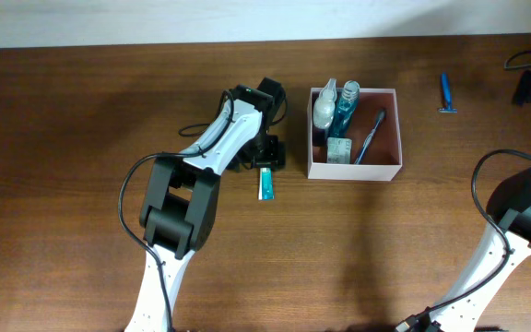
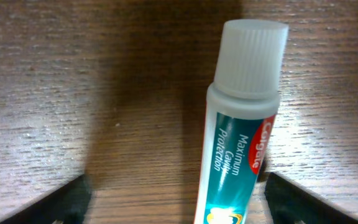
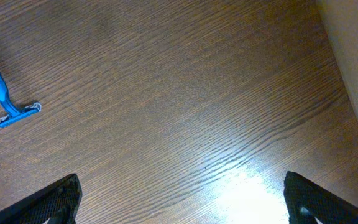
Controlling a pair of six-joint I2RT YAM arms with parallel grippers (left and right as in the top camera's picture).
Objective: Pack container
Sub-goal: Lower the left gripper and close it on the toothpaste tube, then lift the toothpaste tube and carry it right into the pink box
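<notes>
The container (image 1: 387,168), a square white-walled box with a pinkish inside, stands right of centre and holds two bottles, a toothbrush and a small green-and-white packet. A teal toothpaste tube with a white cap (image 1: 265,184) lies on the table just left of it. My left gripper (image 1: 267,159) hovers over the tube; in the left wrist view the tube (image 2: 238,155) lies between the spread fingers (image 2: 179,202), nearer the right one, and the jaws are open. My right gripper (image 3: 182,199) is open and empty over bare table at the far right.
A blue razor (image 1: 446,94) lies on the table right of the container and shows in the right wrist view (image 3: 2,93). A black cable (image 1: 192,129) runs by the left arm. A pale wall edge (image 3: 353,50) borders the table.
</notes>
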